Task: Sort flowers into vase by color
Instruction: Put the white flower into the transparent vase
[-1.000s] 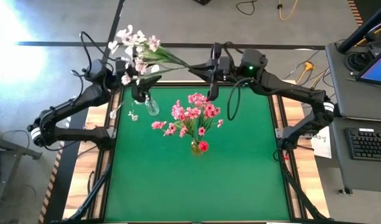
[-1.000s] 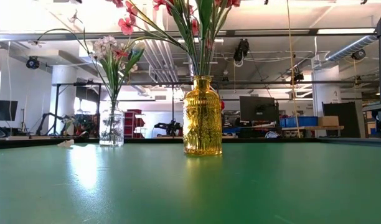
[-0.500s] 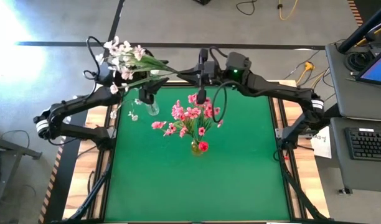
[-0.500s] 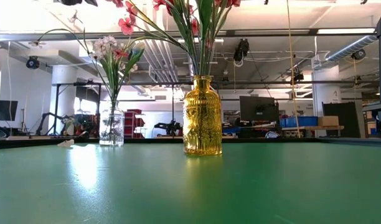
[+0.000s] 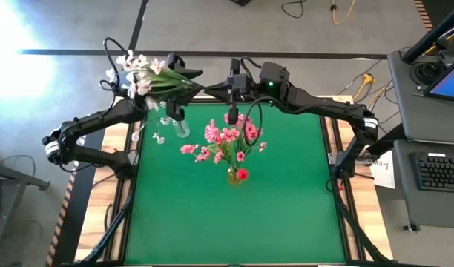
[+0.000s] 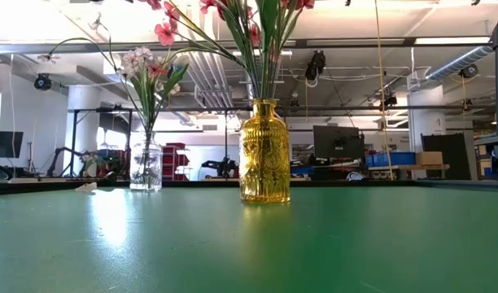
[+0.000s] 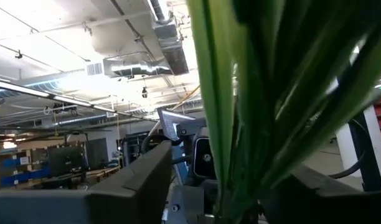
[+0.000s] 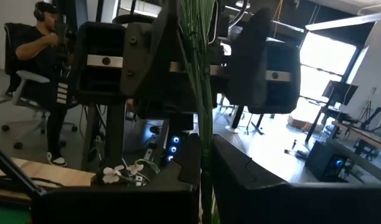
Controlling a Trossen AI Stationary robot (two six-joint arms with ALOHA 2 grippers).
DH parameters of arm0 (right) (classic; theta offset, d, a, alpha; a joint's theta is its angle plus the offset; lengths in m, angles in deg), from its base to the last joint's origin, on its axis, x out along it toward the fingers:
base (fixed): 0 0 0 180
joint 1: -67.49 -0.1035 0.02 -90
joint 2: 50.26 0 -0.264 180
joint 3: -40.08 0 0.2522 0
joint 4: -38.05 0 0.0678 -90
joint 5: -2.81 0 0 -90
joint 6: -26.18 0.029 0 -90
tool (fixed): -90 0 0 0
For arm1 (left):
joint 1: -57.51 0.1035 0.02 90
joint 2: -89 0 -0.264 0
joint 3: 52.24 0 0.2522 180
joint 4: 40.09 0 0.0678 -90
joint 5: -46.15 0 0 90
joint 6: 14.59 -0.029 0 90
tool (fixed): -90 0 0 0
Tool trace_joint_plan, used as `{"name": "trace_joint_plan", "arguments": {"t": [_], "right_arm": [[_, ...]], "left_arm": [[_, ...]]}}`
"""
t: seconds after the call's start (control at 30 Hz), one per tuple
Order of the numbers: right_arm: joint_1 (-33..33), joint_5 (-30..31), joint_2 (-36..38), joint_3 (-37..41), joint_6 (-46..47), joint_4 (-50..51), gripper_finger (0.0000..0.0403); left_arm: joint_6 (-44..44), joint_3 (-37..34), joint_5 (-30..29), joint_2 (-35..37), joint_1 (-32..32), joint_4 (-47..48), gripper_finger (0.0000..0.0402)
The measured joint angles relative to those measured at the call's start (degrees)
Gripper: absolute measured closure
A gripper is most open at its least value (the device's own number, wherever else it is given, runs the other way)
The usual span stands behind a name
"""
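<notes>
Green felt covers the table (image 5: 234, 215), and both arms work at its far edge, around twelve o'clock from the table's middle.

At that edge the right gripper (image 5: 228, 84) has its fingers pinched tight on the stem ends of a flower spray (image 5: 149, 74); in the right wrist view the thin green stems (image 8: 202, 118) run straight up from between the two dark fingers. At about nine o'clock from it, the left gripper (image 5: 170, 83) has the same spray's leafy middle between its jaws, which stand partly apart; the left wrist view is filled with broad green leaves (image 7: 271, 112), and whether the fingers press on them cannot be told. The spray lies nearly level above the table edge, with its pale pink and white blossoms hanging out beyond the table's far left corner.

Two vases stand on the felt. A small clear glass vase (image 6: 146, 165) near the far left edge holds a few thin stems with pale blossoms. An amber glass vase (image 6: 264, 155), near the table's middle, carries a full bunch of bright pink blossoms (image 5: 227, 137).

From the amber vase toward six o'clock the felt runs bare to the near edge, and wide strips lie free at three and nine o'clock.

One small white sprig (image 5: 159, 139) lies loose on the felt beside the clear vase.
</notes>
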Motion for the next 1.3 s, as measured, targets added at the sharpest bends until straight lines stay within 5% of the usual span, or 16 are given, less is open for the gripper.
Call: {"name": "trace_joint_plan", "arguments": {"t": [0.17,0.4,0.77,1.3], "right_arm": [[0.0,0.1,0.0,0.0,0.1,-0.6,0.0375],[0.0,0.4,0.0,-0.2,1.6,-0.4,0.0304],[0.8,4.4,2.5,-0.2,2.2,4.6,0.019],[2.5,8.6,4.5,-0.1,1.0,13.5,0.0144]], "left_arm": [[0.1,0.0,0.0,0.3,0.0,0.4,0.028],[1.0,0.0,0.0,0.4,0.0,1.6,0.039],[-1.4,0.0,-1.2,5.7,1.3,11.4,0.04],[-12.3,0.0,-35.6,26.1,2.1,48.8,0.0401]]}}
